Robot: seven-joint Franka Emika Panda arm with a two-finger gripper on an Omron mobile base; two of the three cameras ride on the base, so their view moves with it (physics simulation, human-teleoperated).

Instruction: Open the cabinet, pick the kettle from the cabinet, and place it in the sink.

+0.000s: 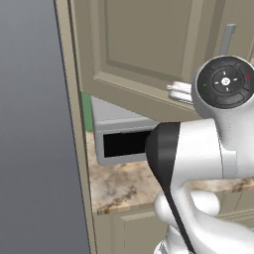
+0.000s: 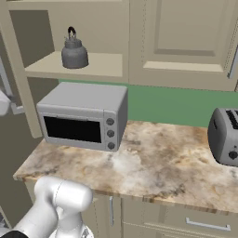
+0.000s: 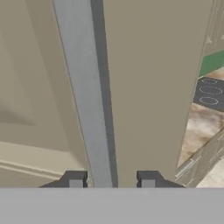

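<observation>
The two-finger gripper [image 3: 112,180] sits spread around the cabinet's long grey bar handle [image 3: 85,96], probably not touching; back straight out.

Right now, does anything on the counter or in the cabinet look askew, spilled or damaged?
Nothing stands out. The kettle sits upright on the open cabinet's shelf; the toaster oven and toaster stand square on the counter, with no spill. The hand's fingers straddle the bar handle.

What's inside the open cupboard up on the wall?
On the shelf of the open cabinet sits one dark grey kettle with a black handle. The cabinet's frame hides the far left of the shelf, so anything there is unseen.
</observation>
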